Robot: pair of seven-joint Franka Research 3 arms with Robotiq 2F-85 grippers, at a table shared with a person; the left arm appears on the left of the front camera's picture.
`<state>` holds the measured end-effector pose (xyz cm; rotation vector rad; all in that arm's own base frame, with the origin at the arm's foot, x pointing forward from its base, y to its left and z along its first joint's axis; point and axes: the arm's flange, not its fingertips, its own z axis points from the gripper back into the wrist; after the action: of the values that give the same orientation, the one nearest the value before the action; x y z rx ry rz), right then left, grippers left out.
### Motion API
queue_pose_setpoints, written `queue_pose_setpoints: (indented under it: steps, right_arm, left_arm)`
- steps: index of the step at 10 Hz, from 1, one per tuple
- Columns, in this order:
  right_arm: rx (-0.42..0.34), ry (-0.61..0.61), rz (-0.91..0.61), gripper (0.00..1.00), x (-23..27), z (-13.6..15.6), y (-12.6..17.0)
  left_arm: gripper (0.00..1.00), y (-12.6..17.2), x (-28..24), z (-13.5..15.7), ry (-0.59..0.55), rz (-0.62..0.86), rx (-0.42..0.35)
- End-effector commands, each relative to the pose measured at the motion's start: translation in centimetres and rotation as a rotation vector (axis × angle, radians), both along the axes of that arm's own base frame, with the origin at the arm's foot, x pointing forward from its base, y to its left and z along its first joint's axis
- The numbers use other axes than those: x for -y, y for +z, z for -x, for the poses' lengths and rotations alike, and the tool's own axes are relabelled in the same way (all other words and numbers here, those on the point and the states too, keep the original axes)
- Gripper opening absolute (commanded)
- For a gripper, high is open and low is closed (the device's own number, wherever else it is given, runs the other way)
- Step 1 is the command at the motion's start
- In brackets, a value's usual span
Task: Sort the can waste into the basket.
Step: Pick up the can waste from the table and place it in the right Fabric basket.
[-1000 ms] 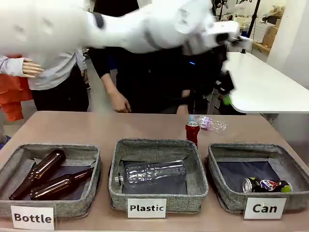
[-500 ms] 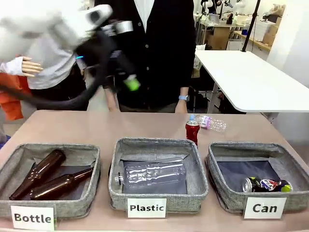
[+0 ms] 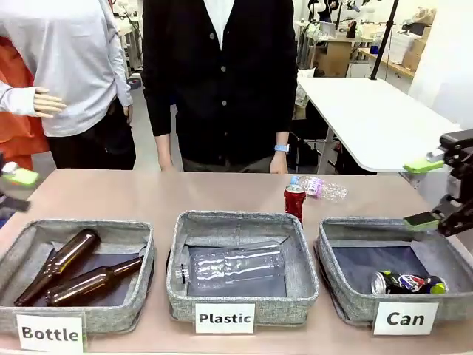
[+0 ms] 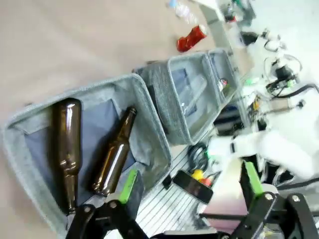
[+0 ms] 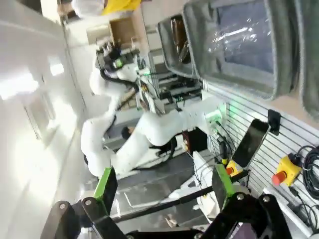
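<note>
Judging by the Can basket at five o'clock, about half done. Spread wide and empty at three and nine o'clock: right gripper, left gripper. Already lying inside the basket: dark can. Left standing on the tabletop at four o'clock, outside any basket: red can.

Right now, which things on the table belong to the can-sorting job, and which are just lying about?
Belongs to the job: red can, standing on the table behind the baskets; dark can, lying in the Can basket.
Just lying about: Plastic basket with a clear bottle; Bottle basket with two brown bottles; small clear bottle on the table.
</note>
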<state>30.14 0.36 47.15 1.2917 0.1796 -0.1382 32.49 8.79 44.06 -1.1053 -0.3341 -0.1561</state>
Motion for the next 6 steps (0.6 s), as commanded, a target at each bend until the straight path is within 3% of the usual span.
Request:
queue_pose_setpoints:
  steps: [1, 2, 6]
  right_arm:
    - [0.074, -0.181, 0.035, 1.00, 0.3, 2.0, -1.8]
    - [0.000, 0.000, 0.000, 1.00, 0.0, 0.0, 0.0]
    - [0.000, 0.000, 0.000, 1.00, 0.0, 0.0, 0.0]
  left_arm:
    - [1.00, -2.1, -0.5, -0.8, 0.123, 0.218, 0.100]
    - [1.00, 0.0, 0.0, 0.0, 0.000, 0.000, 0.000]
    - [1.00, 0.0, 0.0, 0.0, 0.000, 0.000, 0.000]
